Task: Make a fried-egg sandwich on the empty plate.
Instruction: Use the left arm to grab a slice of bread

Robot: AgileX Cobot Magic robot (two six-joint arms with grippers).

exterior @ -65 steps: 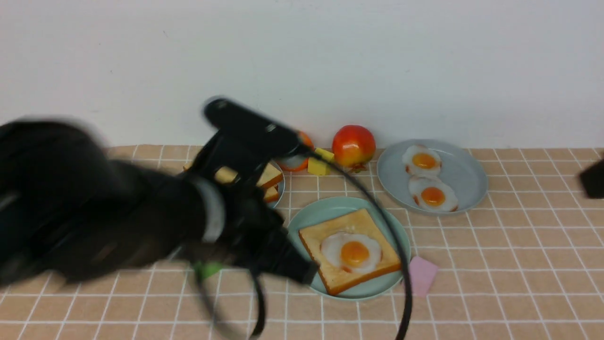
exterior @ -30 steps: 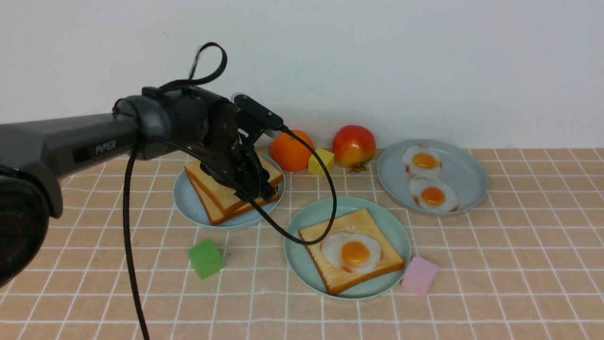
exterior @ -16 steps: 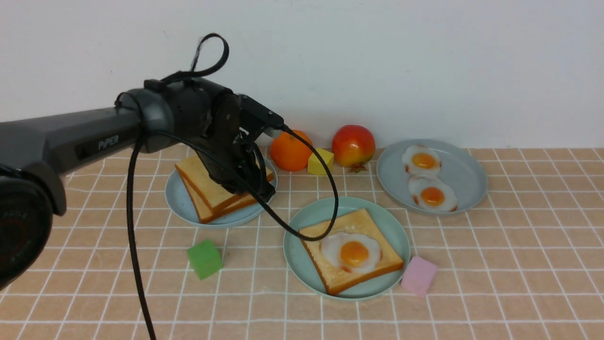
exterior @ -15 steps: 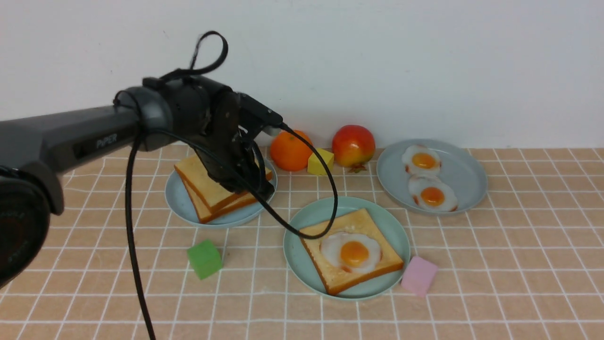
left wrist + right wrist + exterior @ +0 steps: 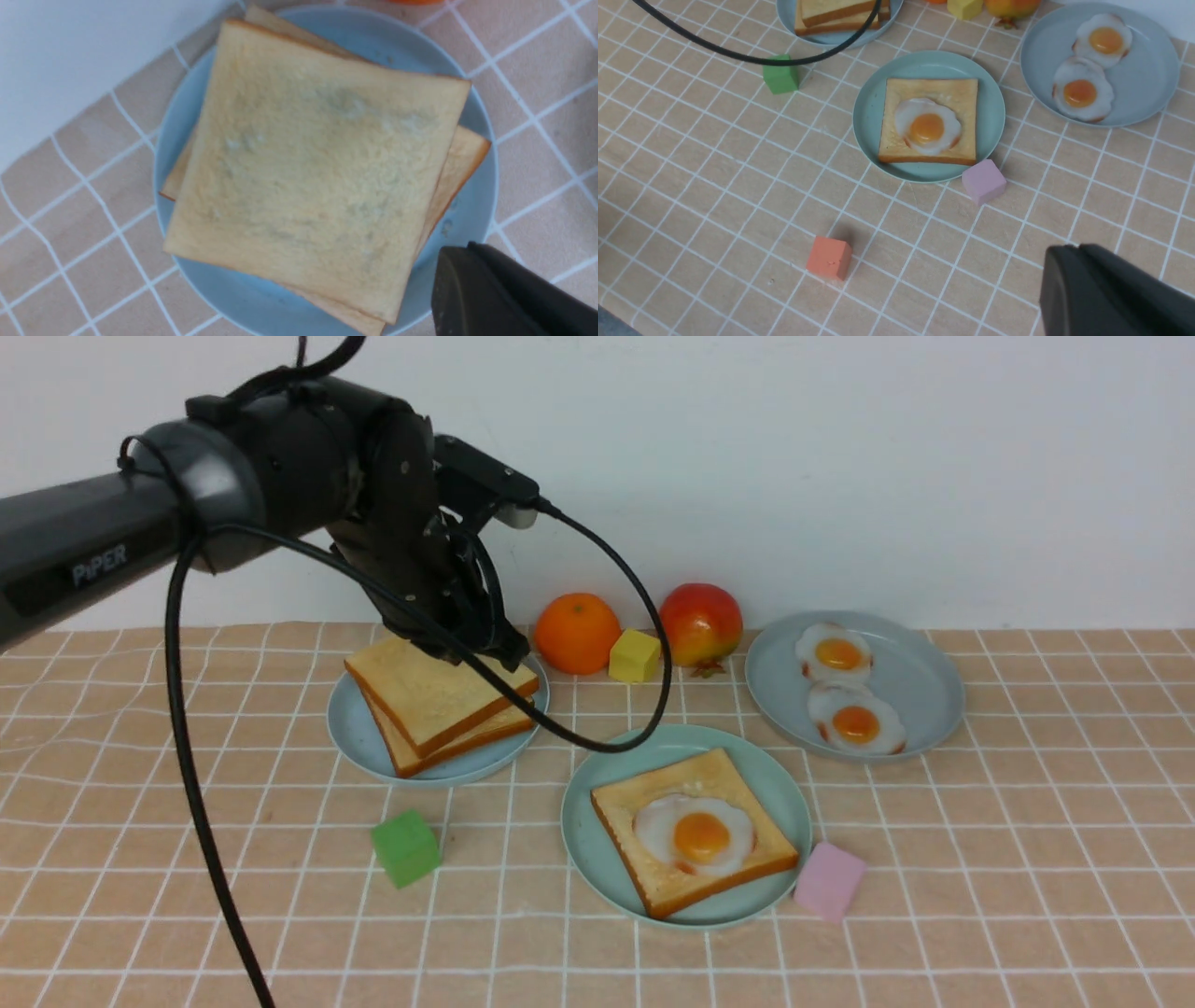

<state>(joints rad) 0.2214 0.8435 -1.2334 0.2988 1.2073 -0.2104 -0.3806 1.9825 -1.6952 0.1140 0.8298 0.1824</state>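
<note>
At left, the left pincer [image 5: 502,656] is closed tight well above the toast stack [image 5: 434,695]; it does not pinch the top slice [image 5: 317,177]. In the middle of the counter [image 5: 934,896], the empty plate [image 5: 579,835] bears the sandwich [image 5: 738,873], so far one toast [image 5: 621,807] with an egg [image 5: 700,835]; the upper slice is missing. The right pincer [image 5: 1069,280] does not show its opening.
</note>
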